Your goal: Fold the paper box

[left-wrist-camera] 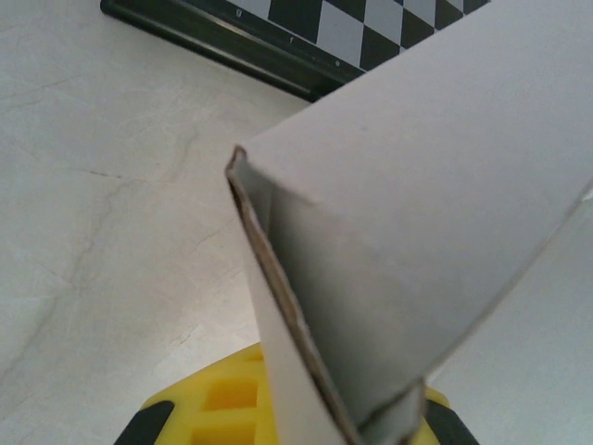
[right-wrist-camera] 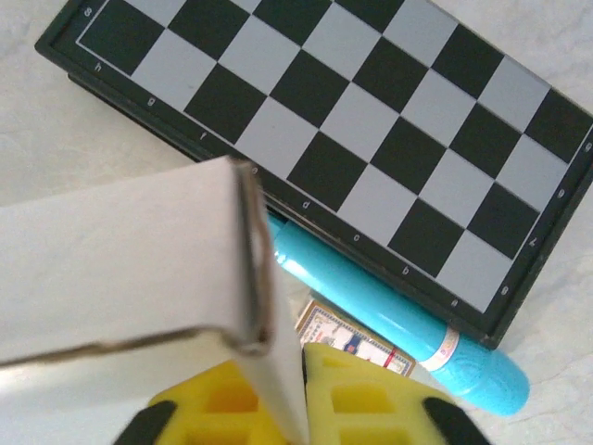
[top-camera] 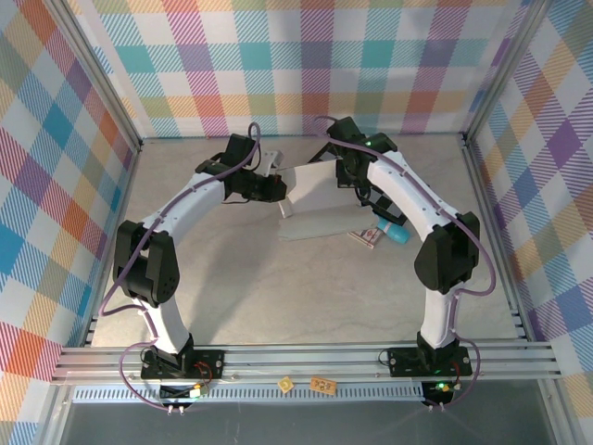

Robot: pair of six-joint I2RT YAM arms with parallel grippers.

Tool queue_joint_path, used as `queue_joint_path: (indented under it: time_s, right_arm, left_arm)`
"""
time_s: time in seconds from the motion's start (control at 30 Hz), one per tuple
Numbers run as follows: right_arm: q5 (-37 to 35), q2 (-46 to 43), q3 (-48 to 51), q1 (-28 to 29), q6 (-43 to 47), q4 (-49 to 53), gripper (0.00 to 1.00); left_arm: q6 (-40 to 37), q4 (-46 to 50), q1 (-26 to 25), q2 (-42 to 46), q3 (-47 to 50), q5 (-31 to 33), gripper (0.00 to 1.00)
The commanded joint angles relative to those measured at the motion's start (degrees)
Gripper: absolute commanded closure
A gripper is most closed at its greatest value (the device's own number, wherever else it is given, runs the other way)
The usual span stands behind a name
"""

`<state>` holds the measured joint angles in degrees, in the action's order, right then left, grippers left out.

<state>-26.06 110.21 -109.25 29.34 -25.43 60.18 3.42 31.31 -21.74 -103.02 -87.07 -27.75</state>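
White card box (top-camera: 315, 188), part folded, held up off the table (top-camera: 278, 287) between two robot arms at the far middle of the work area. The left gripper (top-camera: 274, 188) pinches the box's left end and the right gripper (top-camera: 349, 173) its right end.

From the left wrist, the yellow pads of the left gripper (left-wrist-camera: 334, 417) are closed on a thin upright wall of the box (left-wrist-camera: 417, 232), where two panels meet at a corner. A black-and-grey checkered board (left-wrist-camera: 371, 28) lies on the table beyond.

From the right wrist, the right gripper (right-wrist-camera: 287, 413) is closing on a raw card edge of the box (right-wrist-camera: 120, 269). Below lie the board (right-wrist-camera: 352, 130), a teal tube (right-wrist-camera: 389, 324) touching its near edge, and a small patterned packet (right-wrist-camera: 347, 338) partly under the tube.
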Motion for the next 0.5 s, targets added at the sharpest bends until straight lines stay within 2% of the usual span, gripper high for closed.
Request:
queue_joint_path:
  time_s: [0.0, 0.13, 0.33, 0.47]
  right_arm:
    - [-2.5, 2.0, -1.8, -0.3, -1.7, 1.5, 1.0]
    - [-4.4, 2.2, -0.3, 1.3, -3.2, 2.9, 1.0]
    - [-4.1, -0.7, 8.4, 3.9, -5.6, -4.2, 1.0]
    - [-4.2, 2.3, 8.0, 5.7, -7.0, -3.7, 1.0]
  left_arm:
    - [0.7, 0.4, -0.4, 0.9, -1.6, -0.2, 1.0]
    - [1.2, 0.8, -1.0, 0.5, -0.5, 6.2, 1.0]
    - [1.6, -2.3, -4.3, 0.5, 5.3, 18.6, 1.0]
    - [4.1, -7.4, -4.7, 0.0, 11.1, 21.2, 0.99]
